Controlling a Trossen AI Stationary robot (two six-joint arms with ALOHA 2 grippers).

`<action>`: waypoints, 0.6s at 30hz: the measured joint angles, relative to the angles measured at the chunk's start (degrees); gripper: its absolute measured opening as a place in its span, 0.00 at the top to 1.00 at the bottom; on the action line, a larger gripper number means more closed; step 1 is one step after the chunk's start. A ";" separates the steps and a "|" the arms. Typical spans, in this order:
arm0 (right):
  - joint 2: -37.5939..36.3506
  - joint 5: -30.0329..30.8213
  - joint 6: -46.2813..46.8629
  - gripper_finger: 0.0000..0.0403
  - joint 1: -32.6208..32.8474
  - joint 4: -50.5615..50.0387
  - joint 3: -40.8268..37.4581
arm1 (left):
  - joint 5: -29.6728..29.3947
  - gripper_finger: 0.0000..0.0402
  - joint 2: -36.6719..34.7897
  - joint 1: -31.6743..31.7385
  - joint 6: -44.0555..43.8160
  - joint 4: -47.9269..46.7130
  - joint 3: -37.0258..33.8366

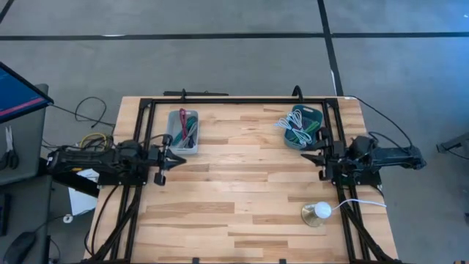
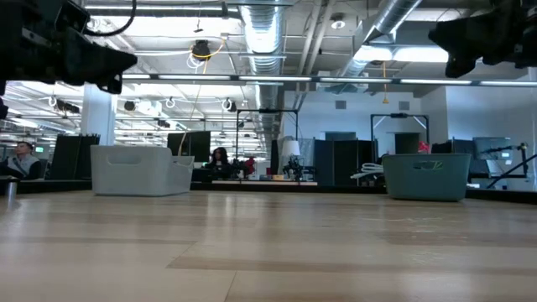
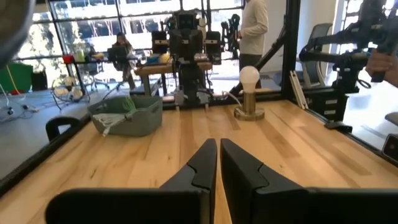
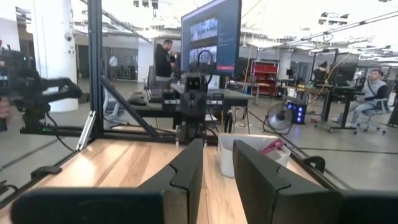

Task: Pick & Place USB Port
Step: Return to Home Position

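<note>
I cannot pick out a USB port in any view. A grey bin [image 1: 183,130] at the far left holds red and green cables and rests on the table; the right wrist view shows it too [image 4: 249,155]. A green bin [image 1: 304,126] at the far right holds white cables. My left gripper [image 1: 176,157] hangs shut over the table's left side, just on the near side of the grey bin, pointing level toward the right edge [image 3: 217,144]. My right gripper [image 1: 306,157] hangs over the right side near the green bin, pointing toward the left edge, open with nothing between its fingers [image 4: 217,146].
A white bulb on a brass base [image 1: 320,211] stands near the table's front right, with a white cord running to the right edge. A black frame [image 1: 242,99] runs round the table. Bare wood [image 1: 242,183] lies between the two grippers. People and desks show in the room beyond.
</note>
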 joint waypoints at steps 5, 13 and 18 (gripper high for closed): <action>0.00 0.06 0.55 0.80 0.00 -0.02 -0.92 | 0.04 0.95 0.39 0.02 -1.05 -0.06 0.00; 0.02 0.11 0.88 0.80 0.00 -0.54 -0.92 | 0.05 0.95 0.39 0.02 -1.29 -0.08 0.00; 0.02 0.11 1.05 0.80 0.00 -1.16 -0.93 | 0.05 0.94 0.39 0.02 -1.32 -0.08 0.02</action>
